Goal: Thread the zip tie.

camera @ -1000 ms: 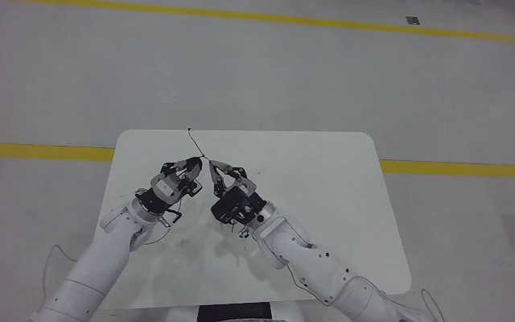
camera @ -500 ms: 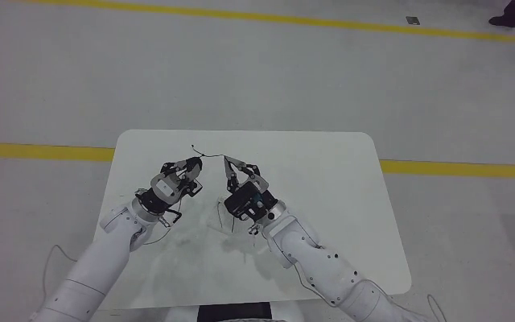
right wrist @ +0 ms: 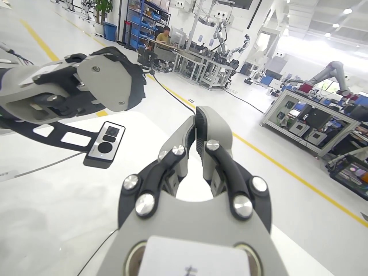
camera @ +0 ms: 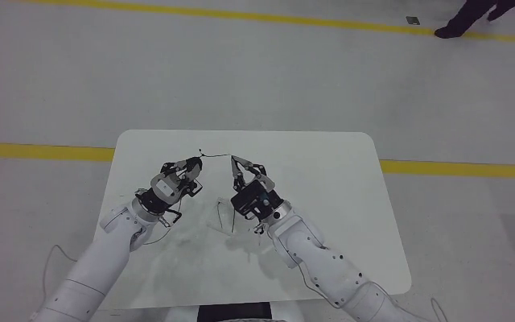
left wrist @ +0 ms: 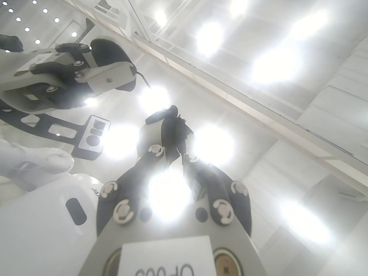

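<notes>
Two grippers: left gripper [left wrist: 172,114] and right gripper [right wrist: 196,112] face each other tip to tip above the left half of the table [camera: 338,185], near each other but apart.
Left fingers: together, and we read them as clamped on a dark end of the zip tie [right wrist: 174,93].
Right fingers: pressed together, with the tips pinching the other end of the strand.
Zip tie position: a thin black strand held off the table, running from the left fingers across to the right fingertips. From the top we see a short end poking past the left fingers toward the far edge.
Edges: the far table edge is the closest one to the fingertips. The left edge lies farther out beyond the left arm. The near edge is back under both forearms.
Open room: a wide stretch of white table surface runs from the right gripper out to the rounded right corners. Past the far edge is grey floor [camera: 257,72], and a yellow line [camera: 48,151] runs out from both sides of the table.
Right wrist view: we see the strand clearly from end to end, with the left gripper beside it.
Left wrist view: glare from the ceiling lights [left wrist: 270,64] washes out the middle of the strand. We can make out a short stub at the right fingers.
</notes>
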Available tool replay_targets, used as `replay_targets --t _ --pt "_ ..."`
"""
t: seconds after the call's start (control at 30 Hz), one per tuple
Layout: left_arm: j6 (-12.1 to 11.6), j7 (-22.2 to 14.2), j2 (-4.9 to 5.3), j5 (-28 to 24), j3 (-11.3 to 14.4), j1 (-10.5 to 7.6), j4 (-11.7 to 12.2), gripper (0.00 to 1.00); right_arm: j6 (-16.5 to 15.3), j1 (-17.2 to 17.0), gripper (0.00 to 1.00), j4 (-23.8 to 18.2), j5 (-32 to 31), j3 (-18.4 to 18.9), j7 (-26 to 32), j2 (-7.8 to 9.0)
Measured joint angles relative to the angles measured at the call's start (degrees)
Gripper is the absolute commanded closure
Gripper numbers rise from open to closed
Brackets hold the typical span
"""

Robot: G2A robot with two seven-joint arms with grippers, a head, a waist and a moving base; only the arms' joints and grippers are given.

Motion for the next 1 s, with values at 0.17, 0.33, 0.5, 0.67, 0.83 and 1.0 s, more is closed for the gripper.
replay_targets --t 0.17,0.33,0.5,0.67,0.83,1.0 --pt "0.0 0.0 0.0 0.0 0.0 0.0 0.0 1.0 0.24 -0.69 1.0 0.05 0.0 0.66 0.12 0.02" --pt "0.0 0.0 0.0 0.0 0.0 0.0 0.0 1.0 0.5 -1.83 1.0 -0.15 0.1 1.84 0.26 -0.21" --pt "0.0 0.0 0.0 0.0 0.0 0.0 0.0 1.0 0.28 -2.86 1.0 -0.3 0.0 2.99 0.3 -0.47" --pt "0.0 0.0 0.0 0.0 0.0 0.0 0.0 1.0 0.04 -3.57 1.0 -0.42 0.0 4.04 0.35 -0.63" --pt "0.0 0.0 0.0 0.0 0.0 0.0 0.0 1.0 -0.3 -3.92 1.0 -0.5 0.0 4.57 0.3 -0.71" --pt "0.0 0.0 0.0 0.0 0.0 0.0 0.0 1.0 -0.37 -4.19 1.0 -0.56 0.0 4.85 0.38 -0.73"
